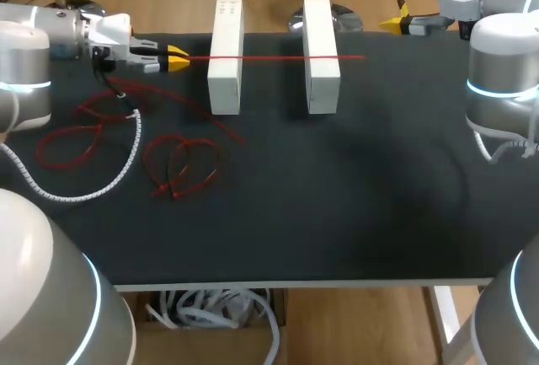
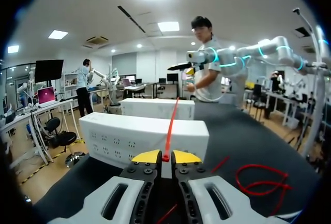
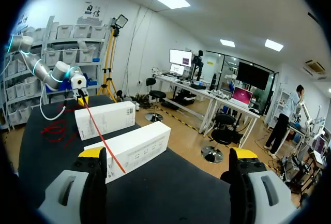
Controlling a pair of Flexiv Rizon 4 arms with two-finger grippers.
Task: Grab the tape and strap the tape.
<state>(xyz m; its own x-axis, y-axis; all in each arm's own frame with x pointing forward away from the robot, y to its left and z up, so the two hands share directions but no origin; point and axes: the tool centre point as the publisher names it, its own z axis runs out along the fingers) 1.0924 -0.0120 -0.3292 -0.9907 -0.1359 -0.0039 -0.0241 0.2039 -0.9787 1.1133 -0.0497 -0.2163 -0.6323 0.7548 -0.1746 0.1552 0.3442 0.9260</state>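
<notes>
the left end effector (image 1: 178, 59) is closed on one end of the red tape (image 1: 286, 58), just to the outer side of the left white box (image 1: 226, 57). the tape runs taut over that box and across the second white box (image 1: 321, 55) beside it, and its free end pokes out beyond. the right end effector (image 3: 168, 155) is wide open and empty, well beyond that free end. the grab looks done. strapping is next, and likely needs the right end effector to close on the free end.

The tape (image 1: 278, 58) is red, the blocks (image 1: 225, 87) white.
</notes>
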